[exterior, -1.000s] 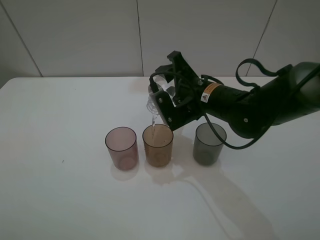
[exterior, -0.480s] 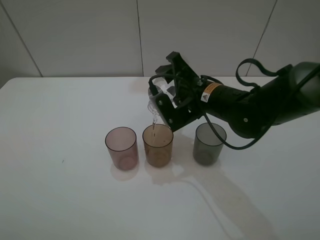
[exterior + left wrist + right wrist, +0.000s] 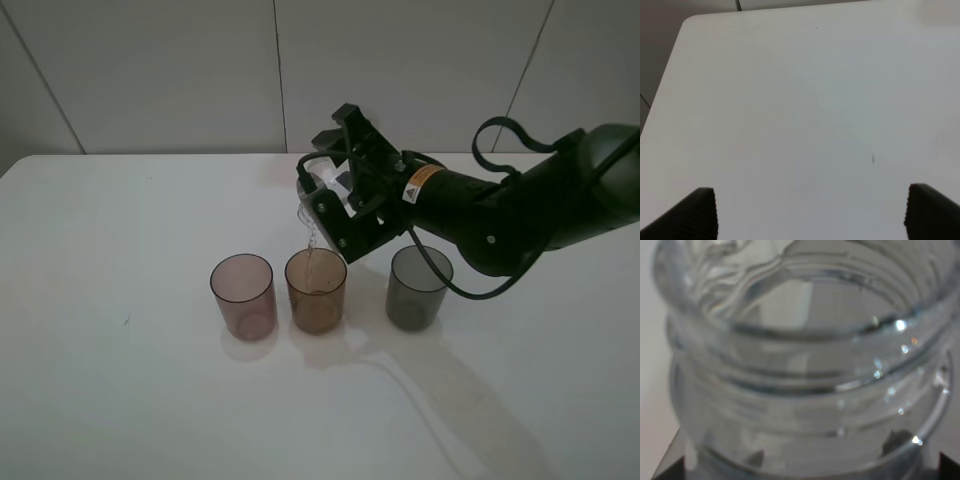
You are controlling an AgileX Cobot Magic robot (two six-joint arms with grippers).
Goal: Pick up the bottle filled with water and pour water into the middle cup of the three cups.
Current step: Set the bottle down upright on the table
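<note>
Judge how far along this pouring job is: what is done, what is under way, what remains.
Done: the right gripper has the bottle lifted and tipped over the middle cup. Under way: a thin stream of water runs from its mouth into that amber cup. Left: finish the pour and, probably, right the bottle. The pink cup and grey cup get no water.

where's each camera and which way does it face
exterior high: high up, looking down on the table; right end effector tips the bottle over the middle cup
left wrist: faces the table past the open left end effector
right wrist: close on the bottle's threaded neck; end effector corners show
shared: the bottle, in exterior high and right wrist
</note>
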